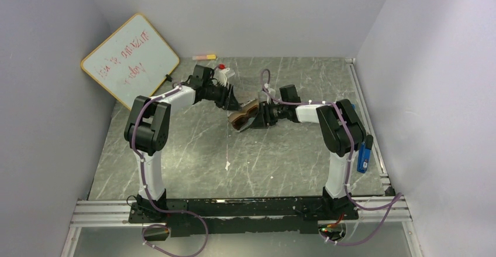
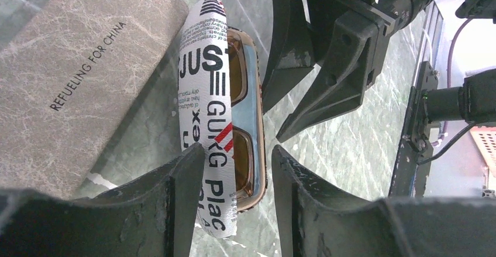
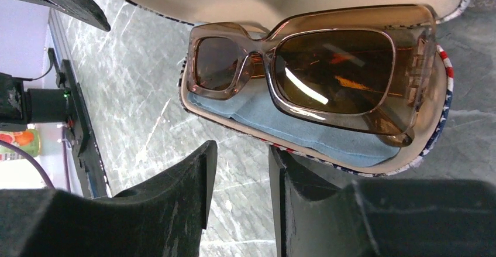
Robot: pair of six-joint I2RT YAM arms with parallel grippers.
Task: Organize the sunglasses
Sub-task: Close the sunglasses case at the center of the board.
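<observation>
The brown sunglasses (image 3: 304,69) with amber lenses lie on a blue cloth (image 3: 292,131) inside the opened white pouch with black lettering (image 2: 205,93). They sit mid-table in the top view (image 1: 244,116). My left gripper (image 2: 237,150) is open, and its fingers straddle one end of the pouch and glasses (image 2: 240,110) without closing on them. My right gripper (image 3: 243,148) is open and empty, and one finger (image 3: 292,192) sits right against the pouch's lower rim. It faces the left gripper from the other side (image 2: 274,119). The black sunglasses are out of view.
The brown rectangular case (image 2: 76,75) lies just beside the pouch. A whiteboard (image 1: 130,61) leans at the back left. A marker (image 1: 205,57) lies at the back. A blue object (image 1: 364,154) sits by the right rail.
</observation>
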